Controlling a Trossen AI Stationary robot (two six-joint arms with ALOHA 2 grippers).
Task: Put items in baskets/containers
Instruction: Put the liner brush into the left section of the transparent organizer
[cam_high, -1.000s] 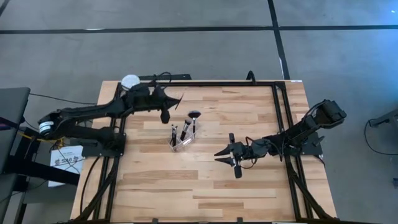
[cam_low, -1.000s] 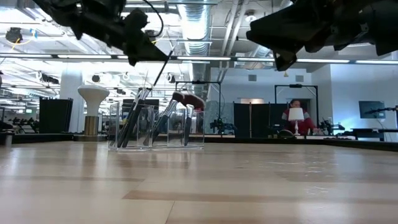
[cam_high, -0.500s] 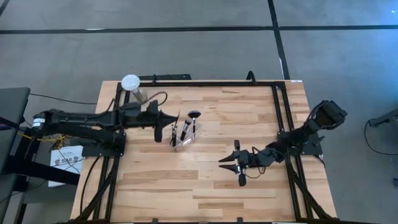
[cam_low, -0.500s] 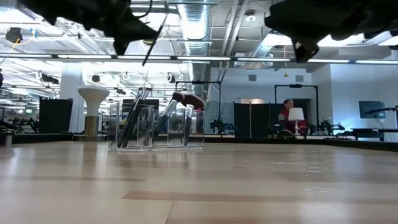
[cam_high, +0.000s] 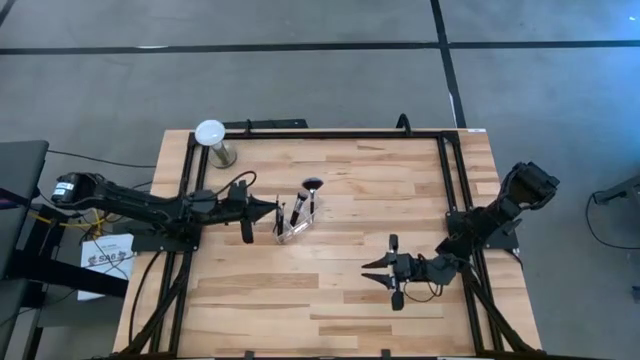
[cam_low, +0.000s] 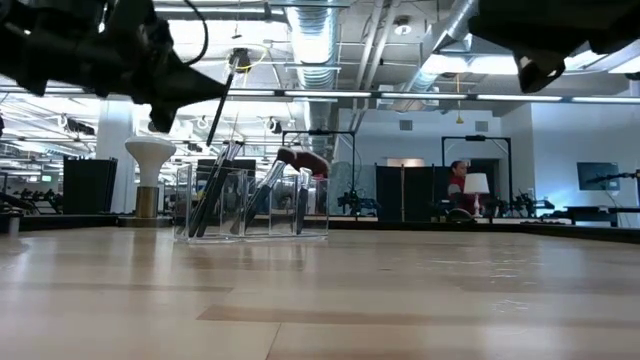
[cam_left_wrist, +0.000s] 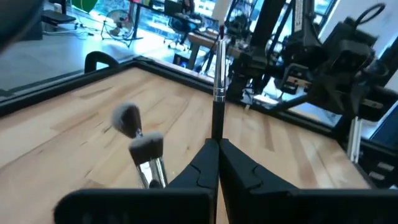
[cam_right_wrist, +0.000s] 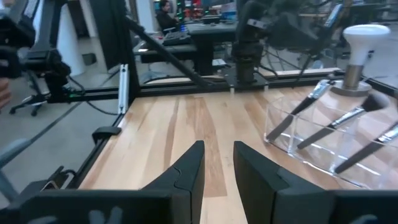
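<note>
A clear container (cam_high: 293, 230) stands mid-table with several brushes leaning in it, one with a wide head (cam_high: 312, 186). It also shows in the low view as the container (cam_low: 250, 205). My left gripper (cam_high: 270, 210) sits just left of it, raised above the table and shut on one thin brush (cam_left_wrist: 218, 93). Whether that brush's lower end reaches into the container, I cannot tell. My right gripper (cam_high: 372, 272) hangs open to the container's right and nearer the near edge, and its wrist view shows the container (cam_right_wrist: 323, 146) off to one side. My left gripper pinches the brush by its dark handle (cam_left_wrist: 216, 129), just below the silvery ferrule, between both fingers. The fingers come level from the table's left. The brush is lifted clear and stands close to upright, its far end (cam_low: 237, 57) high above the fingers.
A white-domed stand on a metal base (cam_high: 212, 135) sits at the table's far left corner. Black rails (cam_high: 445, 170) frame the wooden top. Bare wood stretches along the near half of the table (cam_high: 300, 310). A person shows in the room beyond (cam_low: 462, 185).
My left gripper has carried the brush from near the stand toward the near edge and downward, stopping beside the container's left end. The brush has turned from slanted to nearly upright. My right gripper has drawn away from the container, toward the near right.
</note>
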